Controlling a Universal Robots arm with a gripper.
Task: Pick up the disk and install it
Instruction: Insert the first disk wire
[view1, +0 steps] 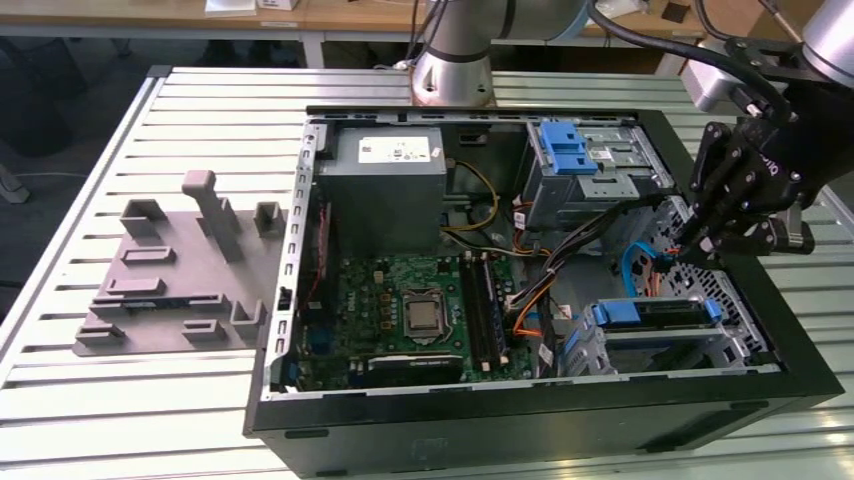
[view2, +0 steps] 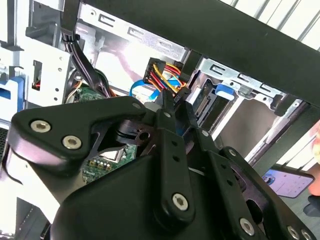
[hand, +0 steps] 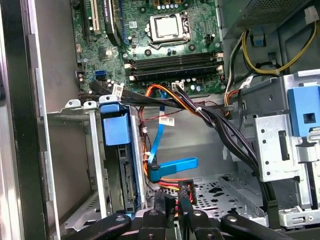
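Observation:
The disk (view1: 650, 313), silver in its blue bracket, sits in the lower drive cage at the front corner of the open computer case (view1: 534, 405), on the exterior view's right. In the first wrist view the disk (hand: 118, 150) stands on edge inside that cage. My gripper (view1: 683, 250) hangs just above and behind the cage, inside the case. Its fingers (hand: 162, 204) stand close together with nothing of the disk between them. A black connector (hand: 185, 191) with red and yellow wires lies right at the tips; the same connector (view2: 156, 70) is seen past the gripper (view2: 175, 105).
A grey power supply (view1: 387, 185) and green motherboard (view1: 407, 310) fill the case's other half. An upper drive cage (view1: 587, 165) with a blue tab stands behind my gripper. Cable bundles and a blue flat cable (hand: 172, 166) cross beside the disk. A grey holder (view1: 180, 265) lies outside the case.

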